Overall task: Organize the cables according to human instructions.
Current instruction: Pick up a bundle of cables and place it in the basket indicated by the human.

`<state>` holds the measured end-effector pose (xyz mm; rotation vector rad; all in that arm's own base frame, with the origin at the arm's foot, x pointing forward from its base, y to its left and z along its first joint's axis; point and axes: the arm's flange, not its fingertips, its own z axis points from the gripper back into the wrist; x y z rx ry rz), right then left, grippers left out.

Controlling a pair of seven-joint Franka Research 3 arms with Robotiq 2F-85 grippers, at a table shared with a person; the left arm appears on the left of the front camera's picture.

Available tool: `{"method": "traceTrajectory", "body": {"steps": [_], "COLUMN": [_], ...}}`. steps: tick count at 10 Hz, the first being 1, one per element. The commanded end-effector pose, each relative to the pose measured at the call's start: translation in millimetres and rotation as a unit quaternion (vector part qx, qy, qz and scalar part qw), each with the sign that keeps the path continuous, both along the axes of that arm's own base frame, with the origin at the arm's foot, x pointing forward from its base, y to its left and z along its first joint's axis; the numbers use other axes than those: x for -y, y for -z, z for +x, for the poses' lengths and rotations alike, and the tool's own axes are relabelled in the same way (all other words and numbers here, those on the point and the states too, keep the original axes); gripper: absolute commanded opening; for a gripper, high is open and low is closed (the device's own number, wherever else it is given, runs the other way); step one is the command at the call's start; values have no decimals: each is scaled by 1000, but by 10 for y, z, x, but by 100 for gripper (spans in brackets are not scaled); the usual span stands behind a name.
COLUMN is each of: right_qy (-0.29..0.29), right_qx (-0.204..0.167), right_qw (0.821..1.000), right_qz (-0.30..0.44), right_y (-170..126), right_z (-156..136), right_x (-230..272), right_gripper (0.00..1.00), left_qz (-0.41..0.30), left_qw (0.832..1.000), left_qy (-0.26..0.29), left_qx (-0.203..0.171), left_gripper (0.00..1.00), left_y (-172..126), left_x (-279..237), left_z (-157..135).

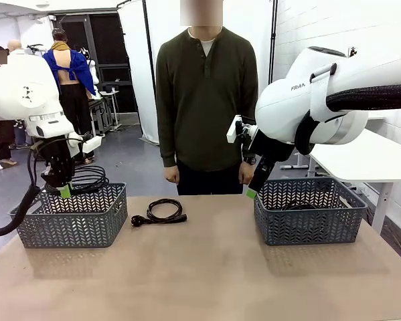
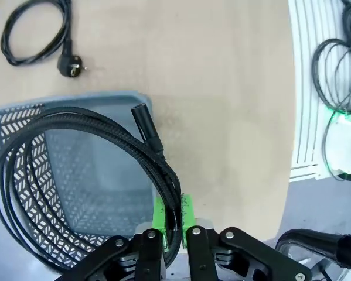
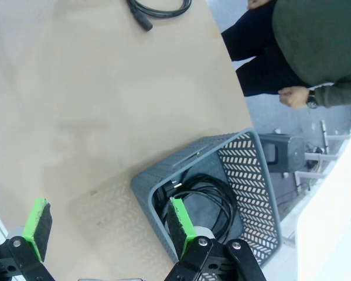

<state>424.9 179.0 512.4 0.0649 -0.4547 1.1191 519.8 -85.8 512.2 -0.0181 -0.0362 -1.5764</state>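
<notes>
Grip: left fingers (image 2: 158, 213) clenched on coiled cable (image 2: 75, 120) over basket (image 2: 99, 193); right fingers (image 3: 179, 219) released (wide apart). Cable probably light, floppy: best pinch bundled loops, not plug.

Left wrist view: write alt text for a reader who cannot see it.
The left gripper, shut, pinches a coiled black cable between its green pads, the loops hanging over an open grey lattice basket. A second coiled cable with its plug lies on the tan table beyond the basket.
</notes>
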Motion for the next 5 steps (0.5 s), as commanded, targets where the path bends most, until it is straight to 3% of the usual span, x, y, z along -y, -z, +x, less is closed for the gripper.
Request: {"method": "traceTrajectory", "body": {"steps": [1,5], "right_qy": [2,2], "right_qx": [-1,-1], "right_qw": [1000,1000], "right_qz": [-1,-1], "right_y": [13,13], "right_z": [-2,-2], "right_x": [0,0], "right_gripper": [100,100], "left_qz": [-15,-22], "left_qw": [1000,999], "left_qy": [-12,-34], "left_qx": [18,7], "left_gripper": [0,0], "left_y": [85,292], "left_x": [-96,-300], "left_z": [216,582]}}
